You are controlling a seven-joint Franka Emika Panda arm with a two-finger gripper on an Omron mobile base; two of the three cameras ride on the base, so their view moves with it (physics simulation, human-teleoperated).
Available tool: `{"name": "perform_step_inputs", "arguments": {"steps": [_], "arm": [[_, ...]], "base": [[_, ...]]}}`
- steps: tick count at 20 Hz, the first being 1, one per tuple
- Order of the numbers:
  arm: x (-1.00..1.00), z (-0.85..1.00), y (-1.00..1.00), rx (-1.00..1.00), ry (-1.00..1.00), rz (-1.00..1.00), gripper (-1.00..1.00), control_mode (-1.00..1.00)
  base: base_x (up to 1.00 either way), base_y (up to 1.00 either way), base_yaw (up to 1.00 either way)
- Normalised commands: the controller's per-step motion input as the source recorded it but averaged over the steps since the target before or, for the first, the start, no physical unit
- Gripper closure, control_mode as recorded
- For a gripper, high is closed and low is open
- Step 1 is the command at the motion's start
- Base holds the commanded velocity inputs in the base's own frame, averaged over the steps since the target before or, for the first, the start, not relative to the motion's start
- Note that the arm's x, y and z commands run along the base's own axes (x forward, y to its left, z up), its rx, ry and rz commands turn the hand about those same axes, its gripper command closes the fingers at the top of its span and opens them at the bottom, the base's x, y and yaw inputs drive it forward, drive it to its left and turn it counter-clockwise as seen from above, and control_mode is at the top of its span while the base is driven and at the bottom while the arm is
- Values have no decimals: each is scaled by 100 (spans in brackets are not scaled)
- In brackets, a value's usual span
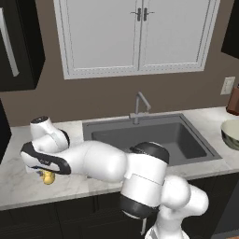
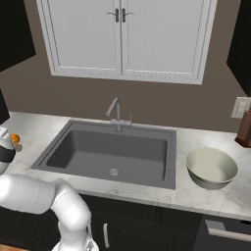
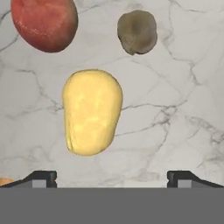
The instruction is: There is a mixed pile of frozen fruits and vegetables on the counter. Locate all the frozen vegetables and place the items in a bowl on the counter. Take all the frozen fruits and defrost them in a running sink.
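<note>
The fingers (image 3: 42, 178) stand spread wide, empty, above the tabletop (image 3: 183, 87); the yellow lumpy piece (image 3: 91, 111) lies ahead between them, nearer the left one

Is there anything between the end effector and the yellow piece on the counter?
Nothing visible. In the hand view the open end effector hangs over bare counter with the yellow piece just ahead; the red ball and brown disc lie beyond it.

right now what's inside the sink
The sink basin looks bare apart from the round metal drain, with no food and no visible water from the faucet. In the left base view the arm covers the basin's front left corner.
</note>
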Motion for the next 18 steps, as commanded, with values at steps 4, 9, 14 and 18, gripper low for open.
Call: {"name": "perform_step_inputs", "arguments": {"steps": [4,9,14,18], "arm": [[35,-9,22,3,0,0,-100,-100],[20,-12,3,0,0,0,-100,-100],[4,-24,1,0,0,0,-100,-100],[0,-31,0,0,0,0,-100,-100]], "base": [[0,0,0],[0,0,0],[0,0,0],[0,0,0]]}}
